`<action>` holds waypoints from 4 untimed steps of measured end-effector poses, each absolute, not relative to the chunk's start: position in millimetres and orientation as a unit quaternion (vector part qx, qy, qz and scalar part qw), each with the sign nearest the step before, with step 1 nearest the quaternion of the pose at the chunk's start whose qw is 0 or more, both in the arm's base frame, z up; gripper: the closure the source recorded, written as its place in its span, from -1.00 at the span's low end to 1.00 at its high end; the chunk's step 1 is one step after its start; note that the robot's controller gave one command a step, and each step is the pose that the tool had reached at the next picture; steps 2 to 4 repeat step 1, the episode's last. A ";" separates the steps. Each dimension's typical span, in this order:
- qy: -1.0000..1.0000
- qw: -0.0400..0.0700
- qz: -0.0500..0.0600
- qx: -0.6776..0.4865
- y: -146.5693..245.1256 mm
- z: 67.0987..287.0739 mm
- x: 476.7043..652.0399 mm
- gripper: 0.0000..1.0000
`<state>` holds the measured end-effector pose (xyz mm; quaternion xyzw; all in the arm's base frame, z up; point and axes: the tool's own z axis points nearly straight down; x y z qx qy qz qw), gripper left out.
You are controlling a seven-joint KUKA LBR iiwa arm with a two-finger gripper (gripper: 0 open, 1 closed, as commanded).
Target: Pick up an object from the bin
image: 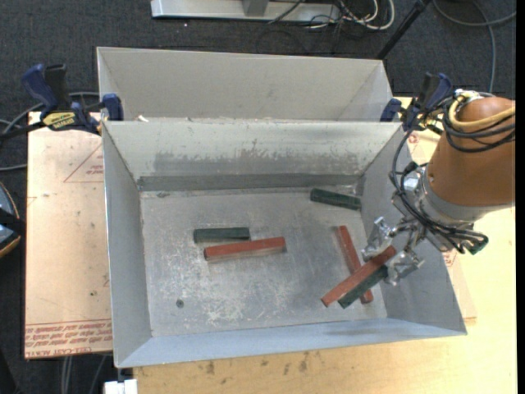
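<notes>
Camera view: my main worry is the little pile in the lower right of the bin [123, 220]. 3 bars cross each other there: a slanted red bar [351, 287], a second red bar [347, 245] running more up and down, and a dark green bar [358, 296] tucked along the slanted one. Pull on 1 and the others probably drag or tip with it. The grab is also right at the slanted bar's upper right end, so I'd guess it could swing or slip out on the lift. The sloped right wall is close too, so the gripper [390, 251] might clip it. The fingers [381, 231] look spread, sitting either side of that upper end of the slanted red bar. I can't tell if they're pressing on it yet, and the bar lies on the pile, not lifted. Another red bar [244, 249] and 2 green bars [221, 235] [335, 198] lie well apart from all this.
</notes>
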<state>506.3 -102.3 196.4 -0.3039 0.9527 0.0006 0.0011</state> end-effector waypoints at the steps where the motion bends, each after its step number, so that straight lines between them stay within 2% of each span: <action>1: 0.934 0.000 0.001 -0.357 -107.6 246.2 505.6 1.00; 4: 0.934 0.000 0.001 -0.357 -107.6 246.2 505.6 1.00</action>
